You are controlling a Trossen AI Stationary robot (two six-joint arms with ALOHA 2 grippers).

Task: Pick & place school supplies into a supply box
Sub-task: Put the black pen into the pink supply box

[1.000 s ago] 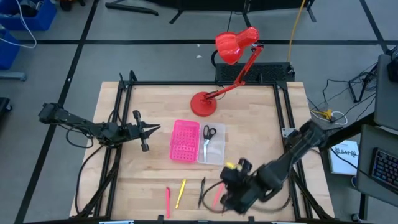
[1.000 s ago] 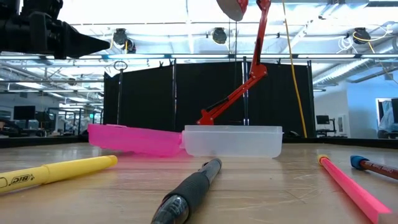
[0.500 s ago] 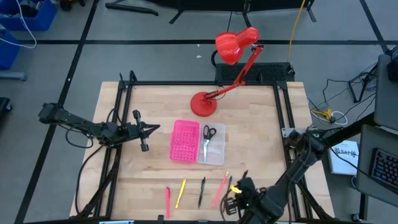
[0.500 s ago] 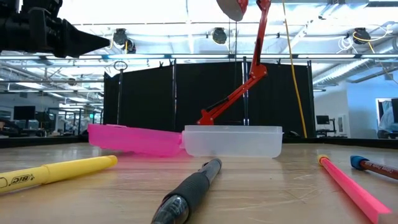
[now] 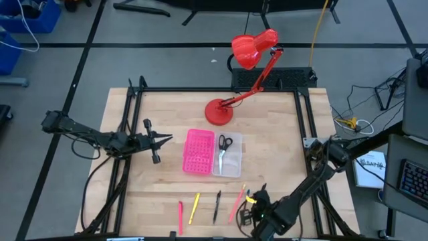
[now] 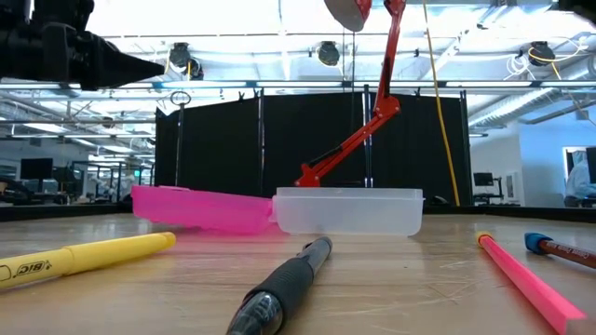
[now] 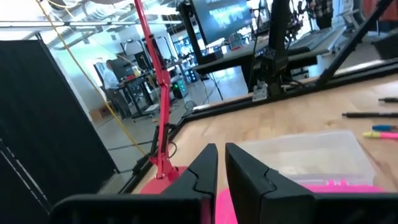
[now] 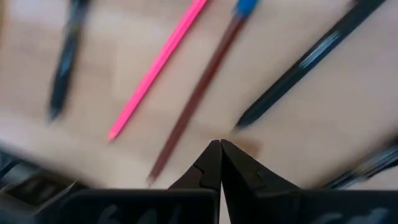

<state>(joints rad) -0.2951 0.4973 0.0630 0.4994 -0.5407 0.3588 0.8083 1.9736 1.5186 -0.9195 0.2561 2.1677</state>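
Here we saw the supply box [image 5: 212, 154] lying open near the middle of the table [image 5: 281, 134], its pink half [image 5: 198, 151] toward the left edge and its clear half [image 5: 229, 155] toward the right edge, with the black-handled scissors [image 5: 223, 148] already resting in the clear half. Along the near edge of the table we found the loose supplies in a row: a red pen [image 5: 180, 217], a yellow pen [image 5: 194, 207], a black pen [image 5: 217, 205] and a pink pencil [image 5: 237, 202], each apart from its neighbours. From the low view we could make out the yellow pen [image 6: 84, 258], the black pen [image 6: 281, 288] and the pink pencil [image 6: 527, 280] lying flat on the wood in front of the box, with a blue-tipped pencil [image 6: 559, 247] just beyond the pink one. The right gripper [image 5: 253, 214] hovered at the near edge toward the right corner, just beside the pink pencil; in its wrist view its fingers [image 8: 219, 163] were pressed together with nothing between them, above the pink pencil [image 8: 158, 65], a brown pencil with a blue tip [image 8: 200, 87] and a black pen [image 8: 311, 61]. The left gripper [image 5: 164, 138] waited above the table's left side, beside the pink half, its fingers [image 7: 200, 171] nearly together and empty. A red desk lamp [image 5: 235, 80] stood at the far edge
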